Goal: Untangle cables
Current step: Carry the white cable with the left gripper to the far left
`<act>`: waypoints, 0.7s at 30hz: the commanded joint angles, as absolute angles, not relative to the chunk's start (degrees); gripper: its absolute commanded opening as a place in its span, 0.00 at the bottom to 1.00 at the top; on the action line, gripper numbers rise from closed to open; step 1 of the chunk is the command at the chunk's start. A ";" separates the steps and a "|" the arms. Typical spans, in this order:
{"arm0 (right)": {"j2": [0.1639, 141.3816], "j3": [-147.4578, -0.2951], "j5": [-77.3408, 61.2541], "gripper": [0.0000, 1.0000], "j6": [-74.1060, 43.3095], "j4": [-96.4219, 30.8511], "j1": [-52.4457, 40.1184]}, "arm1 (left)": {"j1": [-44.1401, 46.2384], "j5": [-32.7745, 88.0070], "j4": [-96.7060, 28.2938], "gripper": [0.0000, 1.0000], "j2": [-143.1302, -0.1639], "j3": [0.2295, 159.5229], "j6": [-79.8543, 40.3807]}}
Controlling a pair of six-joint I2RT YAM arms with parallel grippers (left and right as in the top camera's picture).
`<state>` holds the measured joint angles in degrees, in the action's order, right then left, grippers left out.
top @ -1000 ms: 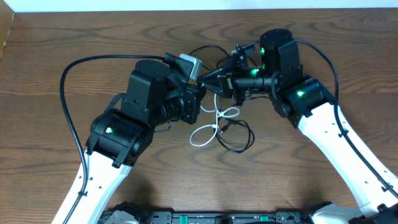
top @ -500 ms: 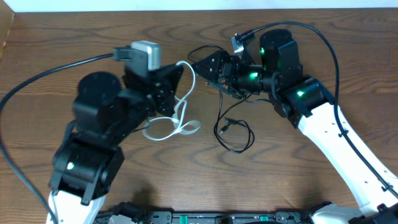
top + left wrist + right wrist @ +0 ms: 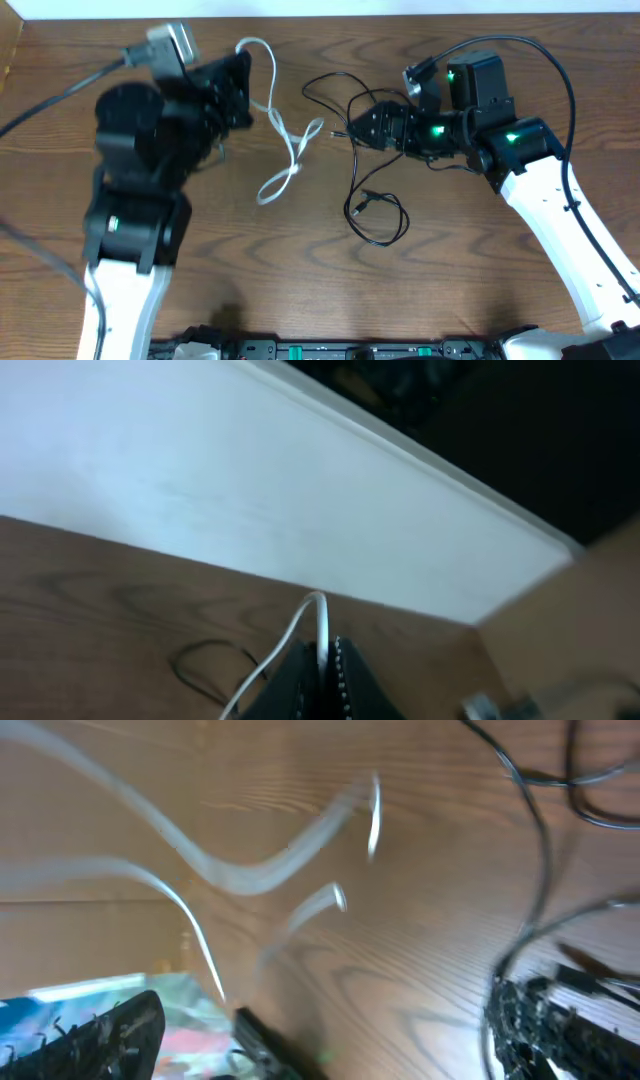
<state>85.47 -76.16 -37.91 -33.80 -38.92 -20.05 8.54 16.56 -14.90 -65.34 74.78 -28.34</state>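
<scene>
My left gripper [image 3: 240, 78] is raised at the back left and shut on the white cable [image 3: 279, 118], which hangs from it in loops clear of the table. In the left wrist view the white cable [image 3: 321, 622] is pinched between the closed fingers of that gripper [image 3: 322, 660]. My right gripper [image 3: 358, 125] stands wide open at the centre right, nothing in it. One black cable [image 3: 330, 78] loops just behind it. Another black cable [image 3: 404, 222] curls on the table in front, reaching up toward the open jaws. The right wrist view shows the blurred white cable [image 3: 250, 875] and black cables [image 3: 540, 830].
The wooden table [image 3: 480, 280] ends at a white wall strip [image 3: 320, 8] along the back. A thick black arm cord [image 3: 60, 95] arcs off the left arm toward the left edge. The left arm's body [image 3: 130, 200] stands over the table's left side.
The left arm swung left and back, pulling the white cable out from among the black ones. The right gripper opened, let go and drew back to the right.
</scene>
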 commanded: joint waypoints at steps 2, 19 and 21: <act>85.52 -76.71 -31.40 0.99 -29.47 -42.39 -19.97 | 3.60 11.29 -9.89 0.08 -76.05 84.60 -31.03; 85.52 -75.94 -11.33 0.99 -29.50 -45.47 -24.38 | 1.28 -6.15 27.20 0.08 -103.83 87.42 -31.81; 85.54 -75.92 -10.20 0.99 -29.47 -45.56 -24.91 | 1.28 -6.13 29.30 0.08 -107.48 88.62 -29.93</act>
